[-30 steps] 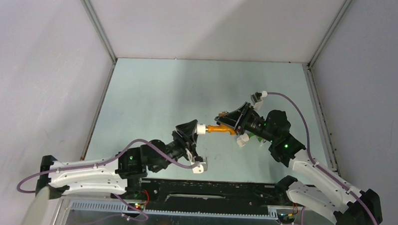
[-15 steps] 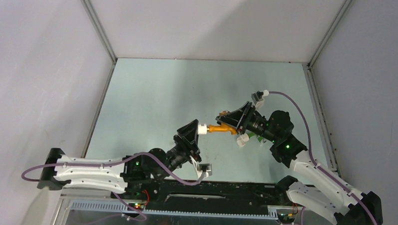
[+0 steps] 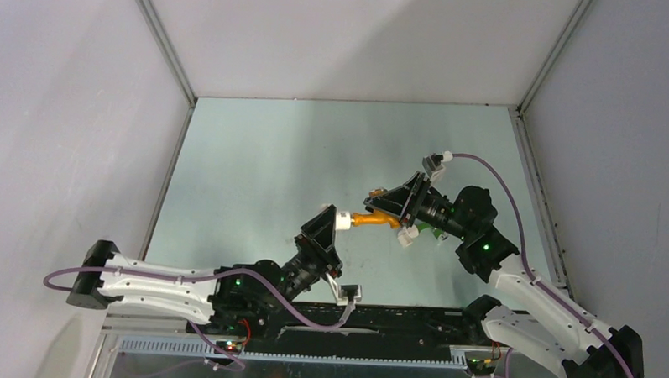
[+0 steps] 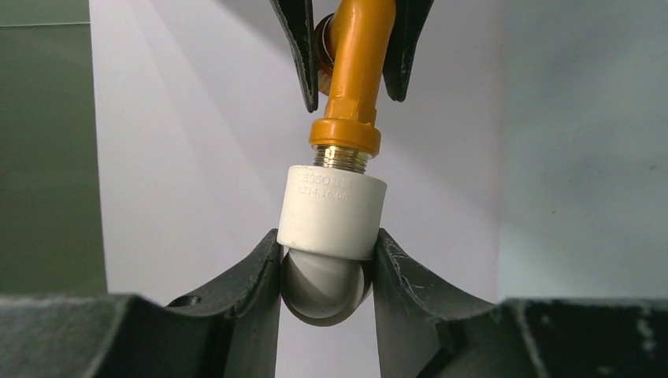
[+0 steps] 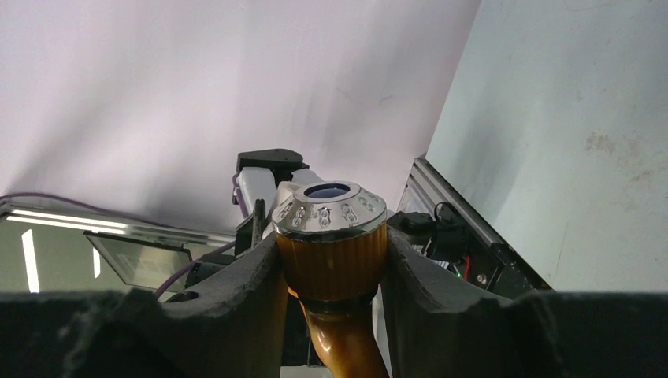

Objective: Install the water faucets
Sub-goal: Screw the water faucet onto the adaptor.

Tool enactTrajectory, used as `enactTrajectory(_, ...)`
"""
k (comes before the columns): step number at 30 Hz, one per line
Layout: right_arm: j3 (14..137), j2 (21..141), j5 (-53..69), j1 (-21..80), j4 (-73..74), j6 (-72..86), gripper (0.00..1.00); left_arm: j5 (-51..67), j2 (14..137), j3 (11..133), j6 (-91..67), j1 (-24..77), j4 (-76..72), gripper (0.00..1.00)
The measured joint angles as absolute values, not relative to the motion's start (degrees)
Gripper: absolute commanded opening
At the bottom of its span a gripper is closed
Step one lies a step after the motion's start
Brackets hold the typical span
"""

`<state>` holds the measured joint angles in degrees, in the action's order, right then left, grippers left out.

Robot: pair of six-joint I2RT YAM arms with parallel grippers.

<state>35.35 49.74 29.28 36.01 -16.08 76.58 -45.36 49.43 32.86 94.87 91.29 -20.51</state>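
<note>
The orange faucet [image 3: 370, 218] hangs level above the table between both grippers. My right gripper [image 3: 391, 209] is shut on its ribbed orange knob [image 5: 331, 260], which has a silver cap [image 5: 329, 206]. My left gripper [image 3: 330, 222] is shut on a white elbow fitting [image 3: 343, 219]. In the left wrist view the fitting [image 4: 331, 220] sits on the faucet's brass thread [image 4: 343, 158], a few turns showing below the orange body [image 4: 356, 71]. The green faucet [image 3: 438, 235] lies on the table, mostly hidden under the right arm.
A second white elbow fitting [image 3: 408, 235] lies on the table just below the right gripper. Grey walls enclose the pale green table [image 3: 265, 153] on three sides. A black rail [image 3: 369, 316] runs along the near edge between the arm bases.
The left arm has shifted slightly rightward and its wrist has turned, with the white fitting staying at the faucet's threaded end. The right arm has barely moved.
</note>
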Motion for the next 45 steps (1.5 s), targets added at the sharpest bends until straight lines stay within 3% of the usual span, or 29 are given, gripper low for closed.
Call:
enactTrajectory(12, 35.35, 50.13, 30.28, 35.55, -15.05, 76.42, 0.00, -49.39, 52.21, 33.06, 101.10, 93.01, -23.33, 0.02)
enactTrajectory(17, 35.35, 50.11, 30.37, 35.46, -14.46, 76.20, 0.00, -49.39, 52.27, 33.10, 101.54, 93.17, -23.20, 0.33)
enactTrajectory(25, 35.35, 50.19, 30.65, 35.57, -13.78, 76.40, 0.00, -45.76, 53.19, 33.10, 100.86, 93.82, -22.68, 0.69)
enactTrajectory(34, 35.33, 50.09, 30.57, 35.90, -11.99, 76.44, 0.00, -40.18, 55.99, 33.10, 100.33, 95.46, -19.53, 0.81)
enactTrajectory(35, 35.35, 50.06, 30.48, 35.88, -11.66, 76.34, 0.00, -40.12, 55.94, 33.10, 100.27, 95.46, -19.55, 0.86)
enactTrajectory(36, 35.35, 49.98, 30.33, 35.88, -11.25, 76.27, 0.00, -40.10, 55.88, 33.10, 100.05, 95.46, -19.55, 0.97)
enactTrajectory(37, 35.33, 49.93, 30.17, 35.86, -10.92, 76.07, 0.00, -40.05, 55.81, 33.10, 99.85, 95.46, -19.55, 1.00)
enactTrajectory(45, 35.35, 49.58, 29.28, 34.94, -8.27, 74.28, 0.00, -39.27, 55.46, 33.10, 97.32, 95.46, -19.42, 0.98)
